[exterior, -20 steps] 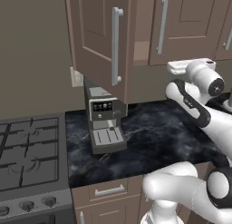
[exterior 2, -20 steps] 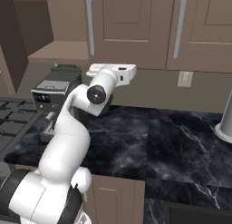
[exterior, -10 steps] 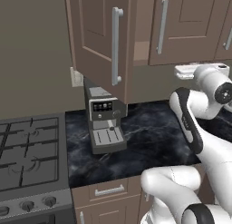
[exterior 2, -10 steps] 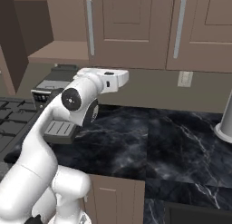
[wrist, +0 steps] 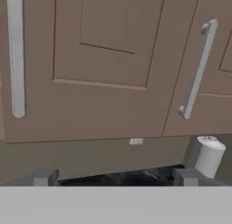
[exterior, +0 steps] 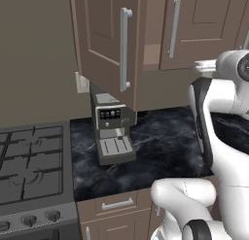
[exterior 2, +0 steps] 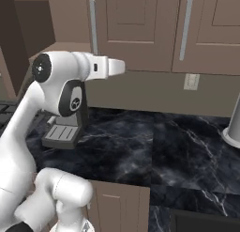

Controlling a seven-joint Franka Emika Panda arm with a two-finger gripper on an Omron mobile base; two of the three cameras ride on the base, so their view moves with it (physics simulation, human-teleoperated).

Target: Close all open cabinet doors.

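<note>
open door (exterior: 113,42): taupe wall-cabinet door w/ vertical silver bar handle (exterior: 125,49), swung out toward the cams, at 12 o'clock in left base view, above the coffee machine (exterior: 112,129)
shut doors: next door (exterior: 204,27) at 1 o'clock looks flush; in hand view two doors side by side, left one (wrist: 99,64) and right one (wrist: 213,82), handles near the edges
tool (wrist: 113,177): tips apart, nothing between them, aimed at lower edge of the shut doors, not touching
bench (exterior 2: 154,146): black marble, coffee machine at its left end
paper roll (wrist: 208,155): 4 o'clock in hand view, upright
stove (exterior: 29,171): 8 o'clock, left base view
</note>
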